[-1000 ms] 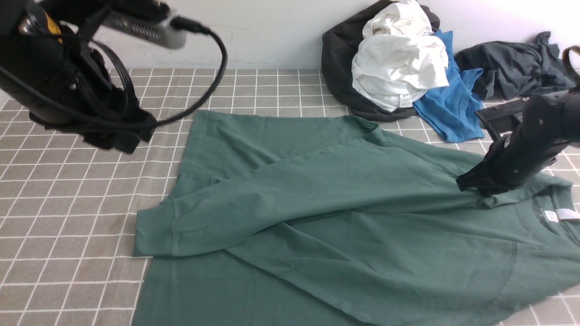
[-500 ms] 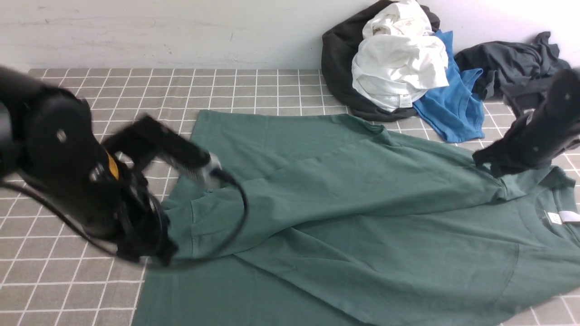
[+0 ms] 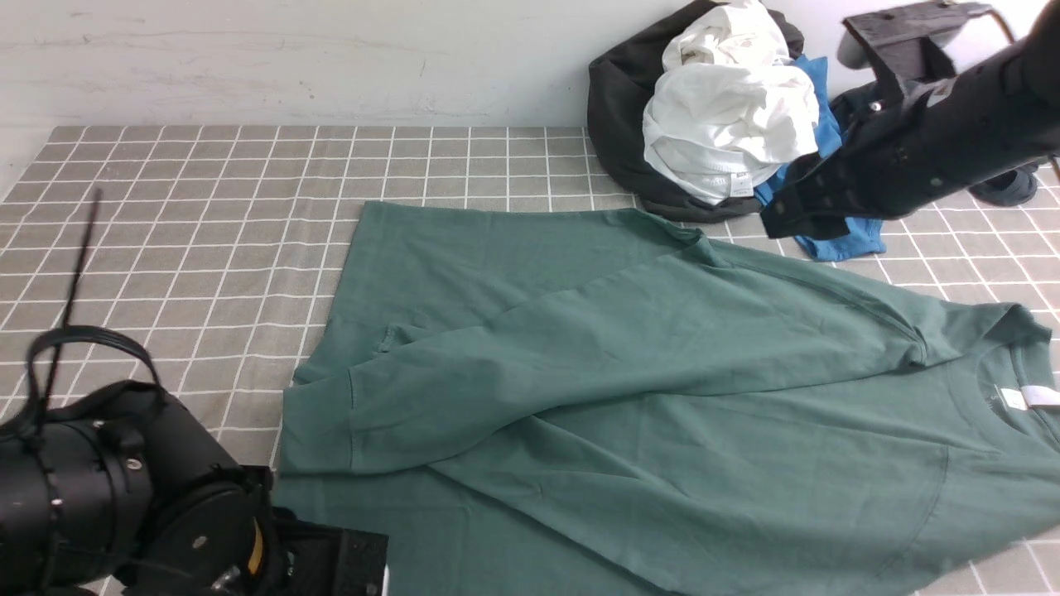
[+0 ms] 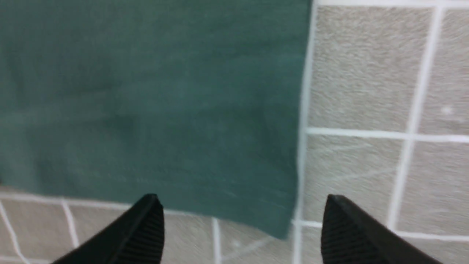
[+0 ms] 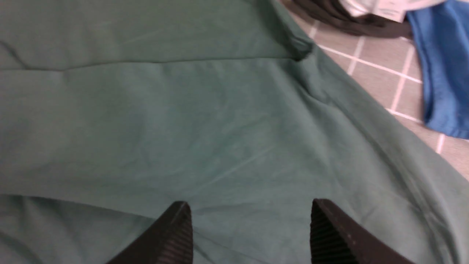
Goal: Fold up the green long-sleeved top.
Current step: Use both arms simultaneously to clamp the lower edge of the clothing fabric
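Room: you are seeing bare checked cloth [image 3: 190,215] left of the green long-sleeved top [image 3: 662,389].
Edge: its corner is lying beneath your left gripper [image 4: 242,201] (jaws gaping, empty).
Right gripper [image 5: 250,203]: hanging released over the fabric.
Top: lying mid-cloth, sleeve folded across, creased.

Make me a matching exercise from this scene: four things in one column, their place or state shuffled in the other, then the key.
Column one
1. green long-sleeved top
2. white garment
3. blue garment
4. left gripper

Column two
A. open, over a corner of green fabric
B. uppermost on the pile of clothes by the wall
C. spread on the checked tablecloth, a sleeve laid across its body
D. sticking out low at that pile's right side

Pairs: 1-C, 2-B, 3-D, 4-A
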